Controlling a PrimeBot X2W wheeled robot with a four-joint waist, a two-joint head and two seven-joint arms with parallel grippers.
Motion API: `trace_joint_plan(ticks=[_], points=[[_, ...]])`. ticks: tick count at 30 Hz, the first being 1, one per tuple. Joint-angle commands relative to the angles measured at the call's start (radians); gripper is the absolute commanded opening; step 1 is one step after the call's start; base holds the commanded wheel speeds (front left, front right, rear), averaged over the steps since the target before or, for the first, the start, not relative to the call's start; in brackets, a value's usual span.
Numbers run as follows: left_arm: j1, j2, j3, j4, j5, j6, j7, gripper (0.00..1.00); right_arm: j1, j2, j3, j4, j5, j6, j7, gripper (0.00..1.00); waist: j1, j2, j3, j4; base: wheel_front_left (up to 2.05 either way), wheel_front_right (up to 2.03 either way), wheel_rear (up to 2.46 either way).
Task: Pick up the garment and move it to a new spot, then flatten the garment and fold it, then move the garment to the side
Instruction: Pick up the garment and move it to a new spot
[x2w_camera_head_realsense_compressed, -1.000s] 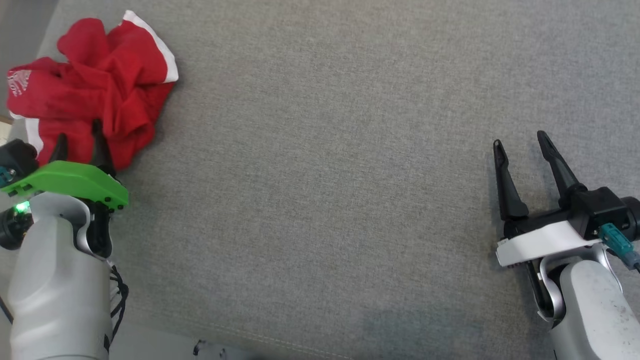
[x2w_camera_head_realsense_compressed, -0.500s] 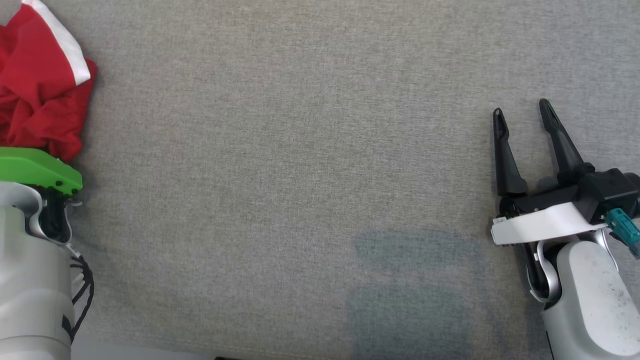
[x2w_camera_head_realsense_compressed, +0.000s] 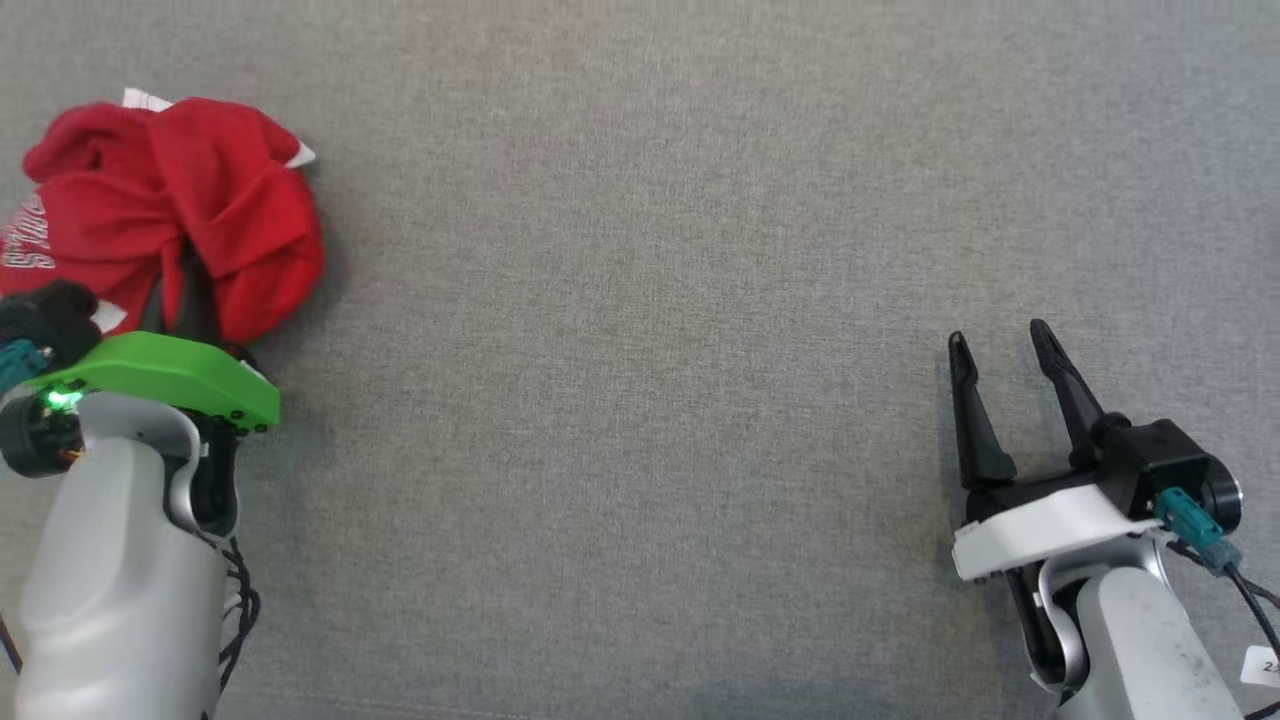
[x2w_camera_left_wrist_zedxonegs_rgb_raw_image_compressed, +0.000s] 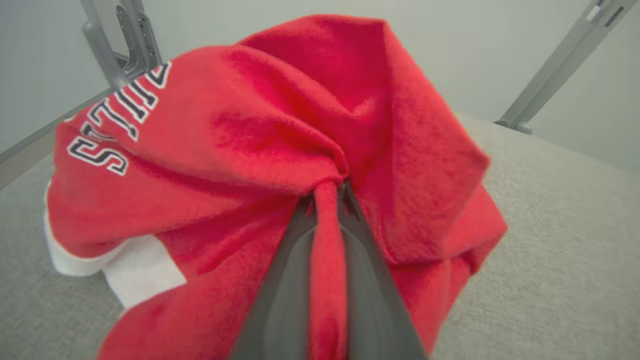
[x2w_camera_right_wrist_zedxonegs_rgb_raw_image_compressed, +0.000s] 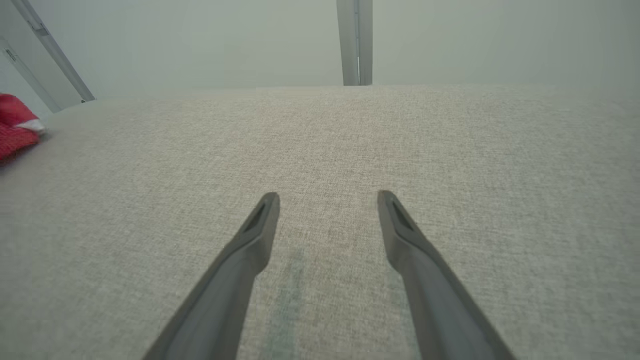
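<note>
The red garment (x2w_camera_head_realsense_compressed: 200, 190) is a crumpled heap on the grey fabric-covered bench (x2w_camera_head_realsense_compressed: 640, 300), with white trim and part of a white-lettered print showing among the folds. At the garment's near edge sits the left end effector (x2w_camera_left_wrist_zedxonegs_rgb_raw_image_compressed: 329, 192). In the left wrist view its two dark fingers are drawn together on a ridge of red cloth that runs up between them, so it is clamped on the garment. In the head view most of the heap seems to rest on the bench, bunched toward the pinch. I cannot tell whether any of it has lifted clear.

By my judgement the task is at its very start. The grasp for the pick-up is made, but the garment is not yet carried to a new spot. It is neither flattened nor folded, and the final move to the side is also left.

The broad stretch of grey fabric to the right of the garment looks like the natural place to carry it.

Well to the right of the garment, the right end effector (x2w_camera_head_realsense_compressed: 1000, 335) is over the bench with its fingers spread apart and nothing between them. It will likely be needed once spreading and folding begin.
</note>
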Motion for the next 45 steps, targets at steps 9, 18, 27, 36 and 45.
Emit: trace_joint_plan(ticks=[9, 18, 27, 36, 45], points=[[0.198, -0.030, -0.156, -0.467, -0.013, 0.002, 0.130, 0.00, 0.077, 0.013, 0.021, 0.016, 0.037, -0.002, 0.000, 1.00, -0.0001, 0.0000, -0.197, -0.091, 0.00, 0.00, 0.00], [0.260, -0.117, -0.312, -0.888, -0.024, 0.035, 0.302, 0.00, 0.104, 0.012, 0.022, 0.013, 0.081, -0.002, 0.000, 1.00, -0.0001, 0.0000, -0.227, -0.197, 0.00, 0.00, 0.00], [0.259, -0.179, -0.421, -0.905, -0.208, 0.088, 0.419, 0.00, 0.085, 0.012, 0.023, 0.006, 0.120, -0.001, 0.000, 1.00, -0.0001, 0.0000, -0.184, -0.290, 0.00, 0.00, 0.00], [0.140, -0.181, -0.401, -0.526, -0.180, 0.158, 0.379, 0.00, 0.062, 0.013, 0.028, 0.011, 0.137, -0.001, 0.000, 1.00, -0.0001, 0.0000, -0.142, -0.330, 0.00, 0.00, 0.00], [0.014, -0.171, -0.397, -0.169, -0.136, 0.133, 0.292, 0.00, 0.048, 0.013, 0.033, 0.017, 0.140, -0.001, 0.000, 1.00, -0.0001, 0.0000, -0.129, -0.346, 0.00, 0.00, 0.00]])
